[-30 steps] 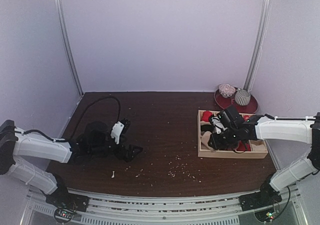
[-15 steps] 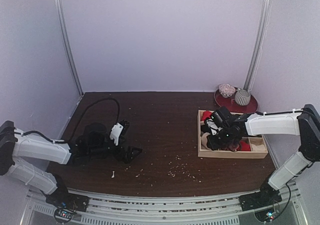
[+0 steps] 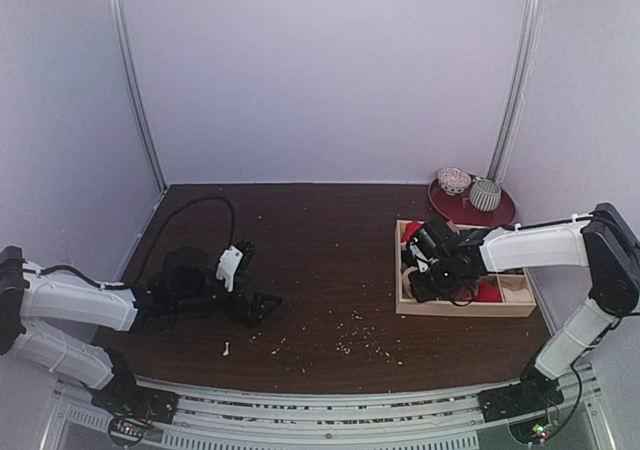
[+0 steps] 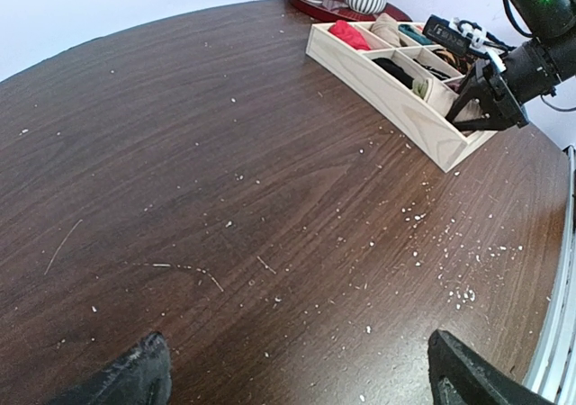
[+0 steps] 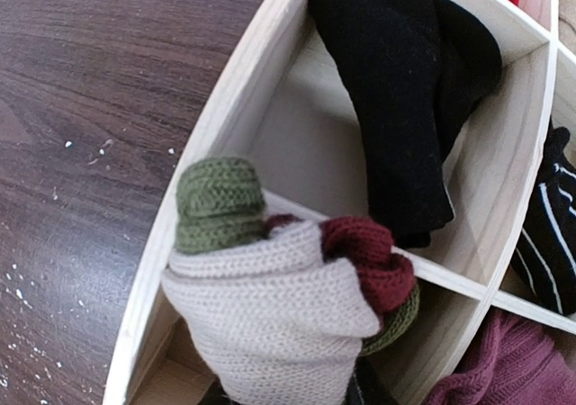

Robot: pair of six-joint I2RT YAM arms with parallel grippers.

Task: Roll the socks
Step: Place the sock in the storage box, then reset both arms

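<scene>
My right gripper (image 5: 288, 392) is shut on a rolled sock bundle (image 5: 270, 306) of cream knit with green and maroon parts. It holds the bundle over a divider at the left end of the wooden box (image 5: 225, 90). Its fingers are mostly hidden under the bundle. A black sock (image 5: 405, 90) lies in the compartment beyond, and a black sock with white stripes (image 5: 551, 234) shows at the right edge. From above, the right gripper (image 3: 427, 276) hangs over the box (image 3: 465, 311). My left gripper (image 4: 297, 380) stands open and empty just above the table (image 4: 225, 171), far left of the box (image 4: 387, 85).
A maroon knit piece (image 5: 504, 364) fills the near right compartment; a red bundle (image 4: 349, 33) lies in the box. Behind the box a red plate (image 3: 500, 212) carries two patterned cups (image 3: 454, 180). A black cable (image 3: 200, 210) loops near the left arm. Crumbs dot the table.
The right gripper has carried the bundle slightly leftward at the box's left end. The left arm has drawn back slightly to the left, still open.
</scene>
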